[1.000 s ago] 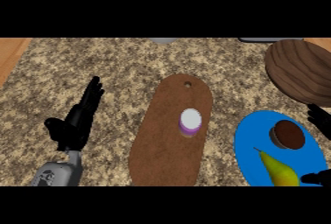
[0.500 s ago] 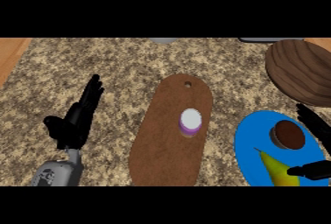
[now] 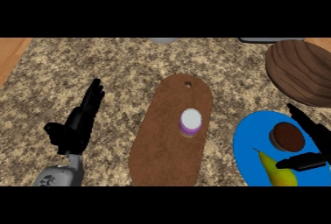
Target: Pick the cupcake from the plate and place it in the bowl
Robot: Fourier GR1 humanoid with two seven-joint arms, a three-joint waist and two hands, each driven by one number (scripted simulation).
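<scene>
The cupcake (image 3: 287,136), dark brown on top with a pale rim, sits on the blue plate (image 3: 252,142) at the lower right. My right hand (image 3: 316,132) comes in from the right edge and is open. Its straight fingers lie along the cupcake's right side and its thumb points left just below it, over the plate; I cannot tell if they touch it. The brown wooden bowl (image 3: 301,70) stands at the upper right, beyond the plate. My left hand (image 3: 79,124) rests open at the left, fingers pointing up the counter, holding nothing.
A yellow pear (image 3: 278,174) lies on the plate's near part. A long brown cutting board (image 3: 165,153) fills the middle, with a small purple-and-white round item (image 3: 191,122) on it. The speckled stone counter (image 3: 129,65) lies all around.
My right hand has moved in from the right edge over the plate, so its fingers and thumb now flank the cupcake. The left hand and the objects have stayed put.
</scene>
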